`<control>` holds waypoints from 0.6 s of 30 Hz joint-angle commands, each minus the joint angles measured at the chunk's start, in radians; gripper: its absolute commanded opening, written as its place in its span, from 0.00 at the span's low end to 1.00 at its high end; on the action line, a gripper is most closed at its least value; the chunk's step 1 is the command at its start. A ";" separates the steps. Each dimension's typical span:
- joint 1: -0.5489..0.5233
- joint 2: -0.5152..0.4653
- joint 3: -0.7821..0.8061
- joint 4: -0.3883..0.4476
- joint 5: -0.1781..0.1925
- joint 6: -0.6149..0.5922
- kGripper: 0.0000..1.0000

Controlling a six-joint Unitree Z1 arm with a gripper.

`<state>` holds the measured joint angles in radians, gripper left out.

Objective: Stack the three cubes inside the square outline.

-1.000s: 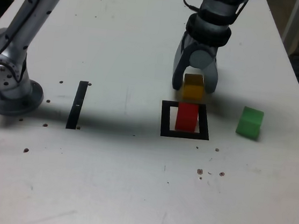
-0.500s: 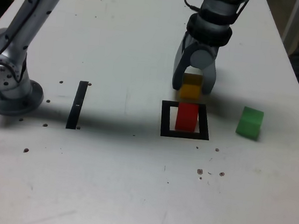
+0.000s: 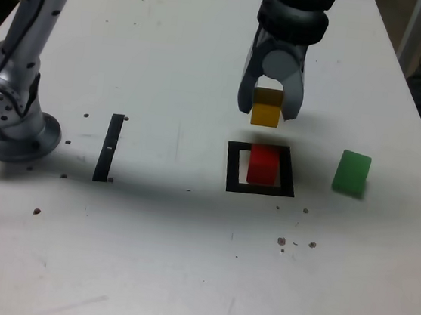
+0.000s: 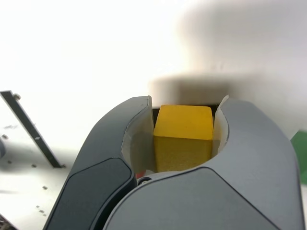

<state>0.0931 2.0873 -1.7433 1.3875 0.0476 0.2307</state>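
Jaws are clenched on the yellow cube, which I hold raised above the counter. I see the red cube inside the square outline, and the green cube on the counter to the exterior view's right of it.

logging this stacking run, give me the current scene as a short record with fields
gripper: closed on the yellow cube, holding it clear of the table
red cube: inside the square outline
green cube: on the table, outside the outline, toward the exterior view's right
black strip: flat on the table, toward the exterior view's left
stack: not yet started, only the red cube in the outline
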 commanded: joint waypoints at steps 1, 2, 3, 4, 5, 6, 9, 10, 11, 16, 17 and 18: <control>-0.027 -0.022 -0.005 0.012 -0.011 -0.013 0.23; -0.039 -0.025 -0.005 0.015 -0.016 -0.018 0.23; -0.050 -0.027 -0.005 0.016 -0.021 -0.025 0.23; -0.062 -0.029 -0.005 0.017 -0.026 -0.031 0.23; -0.073 -0.030 -0.005 0.018 -0.031 -0.038 0.23; -0.084 -0.030 -0.005 0.018 -0.037 -0.045 0.23; -0.110 -0.030 -0.003 0.018 -0.052 -0.061 0.23; -0.117 -0.030 -0.002 0.018 -0.056 -0.066 0.23; -0.123 -0.029 -0.001 0.018 -0.060 -0.069 0.23; -0.138 -0.019 -0.002 0.014 -0.072 -0.080 0.23; -0.138 -0.017 -0.002 0.013 -0.074 -0.080 0.23; -0.139 -0.014 -0.002 0.011 -0.075 -0.080 0.23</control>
<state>-0.0461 2.0662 -1.7443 1.4014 -0.0255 0.1519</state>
